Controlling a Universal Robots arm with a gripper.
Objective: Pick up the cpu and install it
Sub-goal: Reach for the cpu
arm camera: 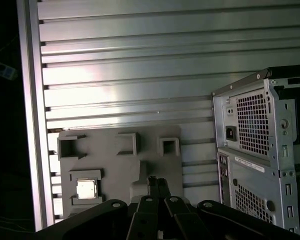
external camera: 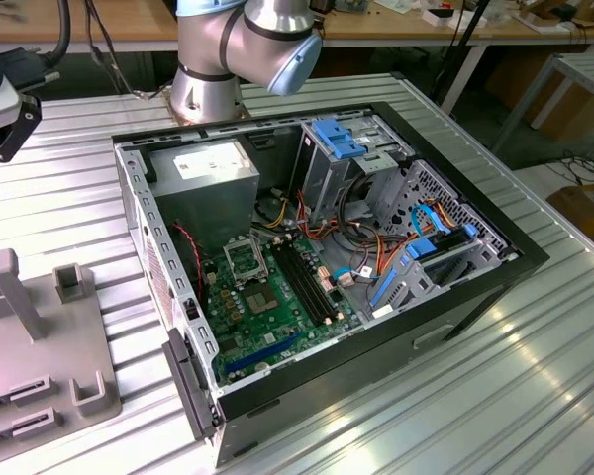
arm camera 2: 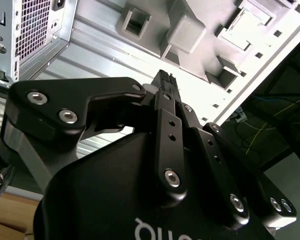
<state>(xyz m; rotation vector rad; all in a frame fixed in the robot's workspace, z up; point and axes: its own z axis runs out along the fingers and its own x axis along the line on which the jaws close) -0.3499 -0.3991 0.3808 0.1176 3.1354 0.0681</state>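
Black metal tool (arm camera: 157, 181) hangs above the flat grey plastic tray (arm camera: 120, 160). Its two fingers (arm camera: 152, 186) are pressed tight together with nothing between them. The tray lies on the ribbed silver metal desk (arm camera: 130, 65), close to one edge of the desk. The cpu (arm camera: 86, 189), a small thin square chip with a pale shiny silver top, sits in a square pocket of that tray. The pocket is on the side of the tray nearest that desk edge. The chip is a little way off from the tool tips, not under them.

Things could go wrong, I think. The chip is very thin and lies low in its pocket, so there is little for the fingers to hold. It could slip out or tip to one side. The square dark socket (external camera: 246, 259) with its silver frame is deep inside the open black and silver computer box (external camera: 376, 381), on the green board (external camera: 277, 317). The walls and the coloured wires (external camera: 376, 240) are near it, so the tool could bump them. If the chip goes in tilted or turned the wrong way, it may not fit and could get hurt.

The chip looks flat, clean and bright. It lies level in its pocket, with a grey rim all around it.
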